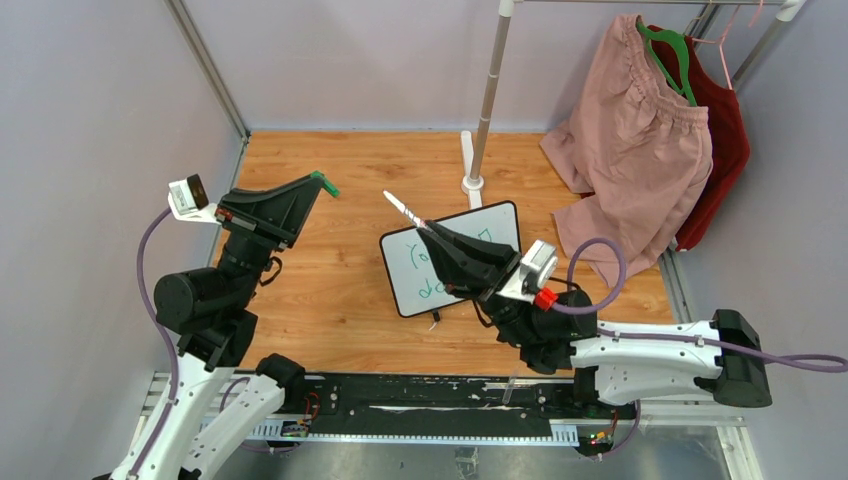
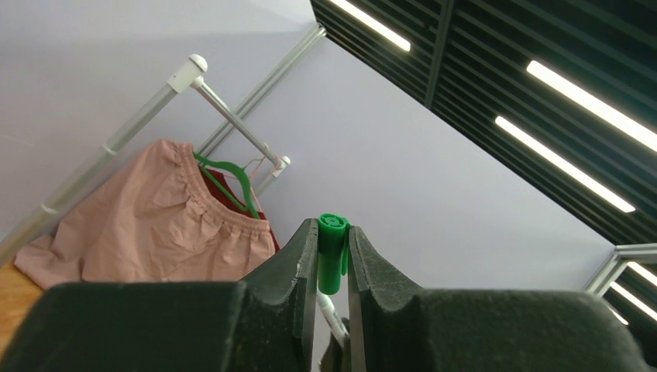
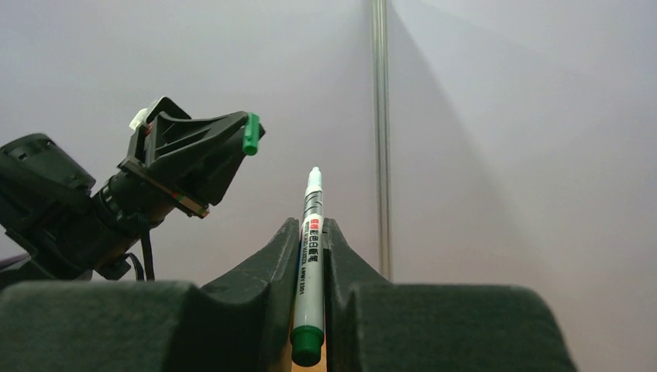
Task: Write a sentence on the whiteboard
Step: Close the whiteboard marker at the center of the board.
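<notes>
The whiteboard lies on the wooden table, tilted, at the middle. Green handwriting shows on its left part; my right gripper covers the rest, so I cannot read the whole sentence. My right gripper is above the board, shut on a white marker with its tip bare and pointing up and left. In the right wrist view the marker stands between the jaws of that gripper. My left gripper is raised at the left, shut on the green marker cap. The cap sits between its jaws.
A clothes rack pole stands on its base just behind the board. Pink shorts and a red garment hang at the back right, reaching the table. Grey walls close the left, back and right.
</notes>
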`<state>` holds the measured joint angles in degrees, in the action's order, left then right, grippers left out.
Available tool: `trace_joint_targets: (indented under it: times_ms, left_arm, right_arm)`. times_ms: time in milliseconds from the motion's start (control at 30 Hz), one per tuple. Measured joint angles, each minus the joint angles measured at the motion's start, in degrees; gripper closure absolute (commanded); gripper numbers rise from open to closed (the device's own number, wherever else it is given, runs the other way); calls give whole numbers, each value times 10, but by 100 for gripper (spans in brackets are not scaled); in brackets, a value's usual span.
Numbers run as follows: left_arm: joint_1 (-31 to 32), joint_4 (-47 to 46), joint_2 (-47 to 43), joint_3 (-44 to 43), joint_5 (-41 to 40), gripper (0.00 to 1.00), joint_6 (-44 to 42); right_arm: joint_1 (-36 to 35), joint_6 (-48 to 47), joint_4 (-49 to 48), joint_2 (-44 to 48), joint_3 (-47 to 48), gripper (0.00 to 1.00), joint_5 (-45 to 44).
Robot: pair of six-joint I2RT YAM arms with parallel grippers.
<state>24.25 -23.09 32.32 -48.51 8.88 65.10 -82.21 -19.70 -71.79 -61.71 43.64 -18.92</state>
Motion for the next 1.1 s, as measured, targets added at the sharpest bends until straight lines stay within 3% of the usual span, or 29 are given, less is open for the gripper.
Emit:
trace_joint_targets:
  times_ms: [167, 300, 1100]
  left_arm:
    - [0, 0, -9, 0, 0, 100, 0]
    - [0, 0, -12, 0, 0, 100, -2]
    - [7, 0, -12, 14, 0, 100, -6]
  right_arm:
    - [72, 114, 11, 7, 0, 100, 26]
    - [83, 154, 16, 19, -6, 100, 43]
    - [57, 133, 24, -16, -19, 100, 47]
